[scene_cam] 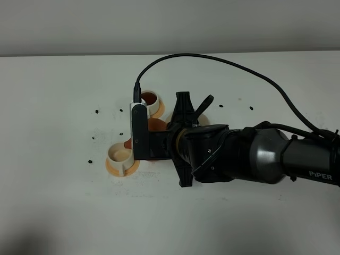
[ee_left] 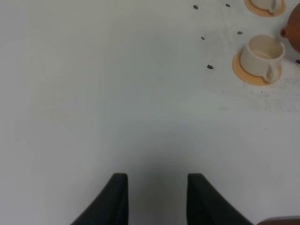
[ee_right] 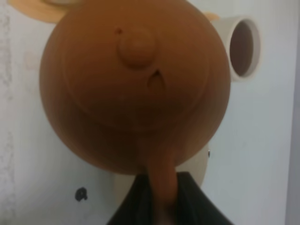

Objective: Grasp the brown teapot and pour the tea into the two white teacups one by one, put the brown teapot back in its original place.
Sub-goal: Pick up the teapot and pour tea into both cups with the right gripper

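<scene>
My right gripper (ee_right: 159, 208) is shut on the straight handle of the brown teapot (ee_right: 133, 79), holding it between the two white teacups. In the high view the teapot (scene_cam: 155, 125) is mostly hidden under the wrist. The far teacup (scene_cam: 150, 101) holds dark tea. The near teacup (scene_cam: 120, 155) stands on its orange coaster (scene_cam: 133, 166); its inside looks pale. The beige disc (scene_cam: 204, 120) lies to the right of the teapot, partly under the arm, and shows behind the handle in the right wrist view (ee_right: 200, 166). My left gripper (ee_left: 157, 199) is open over bare table, far from the near teacup (ee_left: 262, 52).
Small black specks (scene_cam: 96, 111) dot the white table around the cups. The right arm (scene_cam: 265, 156) and its cable (scene_cam: 212, 58) stretch across the right half of the table. The table's back edge meets a pale wall (scene_cam: 170, 26).
</scene>
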`<state>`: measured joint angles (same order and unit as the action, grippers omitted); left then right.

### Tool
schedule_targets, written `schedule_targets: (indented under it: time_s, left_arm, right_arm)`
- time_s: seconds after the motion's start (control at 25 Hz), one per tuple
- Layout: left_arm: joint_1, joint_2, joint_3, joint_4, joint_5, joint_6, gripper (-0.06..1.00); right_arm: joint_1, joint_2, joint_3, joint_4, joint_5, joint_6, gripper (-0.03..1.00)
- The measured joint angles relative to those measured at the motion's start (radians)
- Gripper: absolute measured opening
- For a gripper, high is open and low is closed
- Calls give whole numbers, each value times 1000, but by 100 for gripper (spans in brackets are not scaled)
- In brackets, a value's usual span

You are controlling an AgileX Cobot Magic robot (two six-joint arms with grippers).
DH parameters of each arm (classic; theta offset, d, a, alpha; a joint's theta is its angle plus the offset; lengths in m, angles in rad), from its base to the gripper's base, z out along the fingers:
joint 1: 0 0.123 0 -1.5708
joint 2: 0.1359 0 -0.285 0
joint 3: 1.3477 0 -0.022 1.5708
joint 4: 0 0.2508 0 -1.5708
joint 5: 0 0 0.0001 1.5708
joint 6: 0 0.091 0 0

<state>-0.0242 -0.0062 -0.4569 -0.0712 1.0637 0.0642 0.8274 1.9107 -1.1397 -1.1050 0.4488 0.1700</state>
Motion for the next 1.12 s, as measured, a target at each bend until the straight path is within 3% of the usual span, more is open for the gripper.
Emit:
schedule_targets:
  time_s: [1.12]
  left_arm:
    - [0,0,0,0,0,1,29]
  right_arm:
    - [1,16,0,-237,-1,0,9]
